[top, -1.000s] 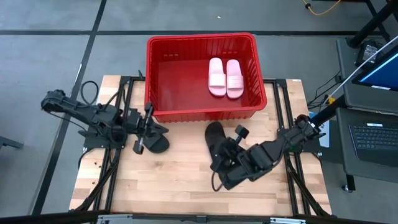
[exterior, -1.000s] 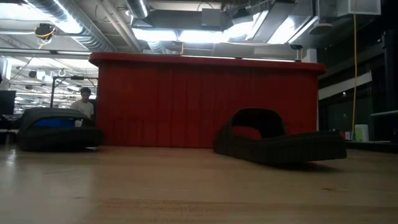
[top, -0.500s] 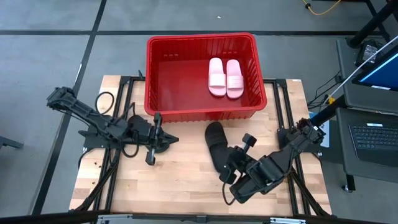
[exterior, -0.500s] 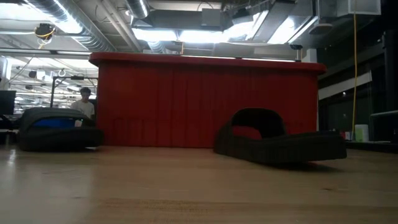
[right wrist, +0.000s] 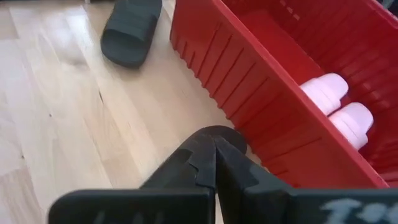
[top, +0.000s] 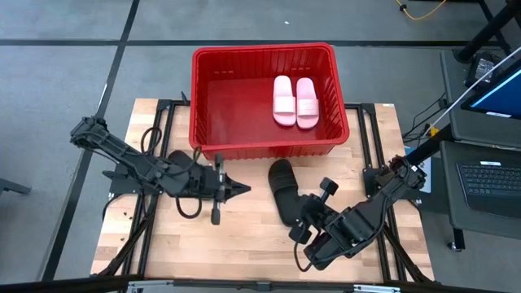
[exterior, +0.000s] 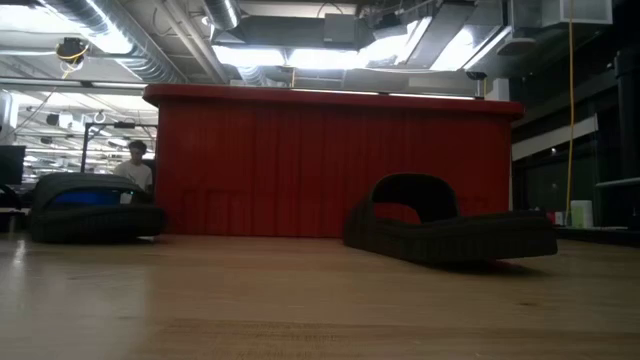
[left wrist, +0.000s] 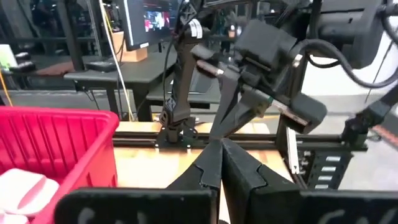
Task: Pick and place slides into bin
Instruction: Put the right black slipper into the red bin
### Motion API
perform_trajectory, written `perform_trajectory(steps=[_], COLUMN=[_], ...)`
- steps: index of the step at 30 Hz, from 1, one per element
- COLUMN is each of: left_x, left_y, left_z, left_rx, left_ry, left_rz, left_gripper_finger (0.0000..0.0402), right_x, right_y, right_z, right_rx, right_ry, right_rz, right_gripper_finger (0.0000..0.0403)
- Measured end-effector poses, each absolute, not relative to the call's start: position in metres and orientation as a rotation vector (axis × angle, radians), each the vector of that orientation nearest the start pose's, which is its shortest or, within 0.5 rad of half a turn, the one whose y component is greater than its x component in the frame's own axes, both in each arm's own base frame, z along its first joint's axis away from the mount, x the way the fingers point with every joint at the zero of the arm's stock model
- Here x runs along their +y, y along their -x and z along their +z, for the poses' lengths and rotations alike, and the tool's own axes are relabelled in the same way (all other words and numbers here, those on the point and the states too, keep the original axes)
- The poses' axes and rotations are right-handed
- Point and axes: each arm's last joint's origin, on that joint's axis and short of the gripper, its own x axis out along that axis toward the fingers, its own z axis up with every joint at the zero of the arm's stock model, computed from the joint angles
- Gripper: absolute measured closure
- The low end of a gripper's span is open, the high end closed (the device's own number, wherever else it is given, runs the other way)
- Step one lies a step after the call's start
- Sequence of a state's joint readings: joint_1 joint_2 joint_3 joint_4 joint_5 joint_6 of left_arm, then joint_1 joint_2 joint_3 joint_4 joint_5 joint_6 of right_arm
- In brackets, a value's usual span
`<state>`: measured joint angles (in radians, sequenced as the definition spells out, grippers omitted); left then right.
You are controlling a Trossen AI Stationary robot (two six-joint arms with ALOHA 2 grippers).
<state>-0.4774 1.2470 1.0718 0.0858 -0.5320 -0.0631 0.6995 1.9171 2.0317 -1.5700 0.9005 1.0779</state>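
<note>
From above you see both pink slides (top: 294, 101) in the bin (top: 264, 149) at 12 o'clock and a black slide (top: 283, 190) on the worktop (top: 244, 244), while each wrist view shows its claw clenched empty, so next open one over it.

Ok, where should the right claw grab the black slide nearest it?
Take the black slide by its strap: it arches clear above the flat sole, so one finger can likely pass under. Bring the right claw, now shut, down from above once opened.
</note>
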Motion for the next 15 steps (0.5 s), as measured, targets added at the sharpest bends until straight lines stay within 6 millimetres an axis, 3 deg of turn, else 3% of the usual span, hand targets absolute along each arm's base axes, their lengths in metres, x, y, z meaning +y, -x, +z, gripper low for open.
perform_trajectory(steps=[6, 15], left_x=[-0.118, -0.118], left_y=[-0.261, -0.259], left_z=[0.376, 0.368], left_rx=[0.109, 0.193], left_ry=[-0.038, 0.004], left_rz=[0.054, 0.065], left_gripper_finger=[0.04, 0.0399], right_x=[0.215, 0.208], right_y=[-0.277, -0.266], right_z=[0.339, 0.318], right_rx=[0.701, 0.573], right_ry=[0.001, -0.051], right_rz=[-0.653, -0.645], right_gripper_finger=[0.0398, 0.0398])
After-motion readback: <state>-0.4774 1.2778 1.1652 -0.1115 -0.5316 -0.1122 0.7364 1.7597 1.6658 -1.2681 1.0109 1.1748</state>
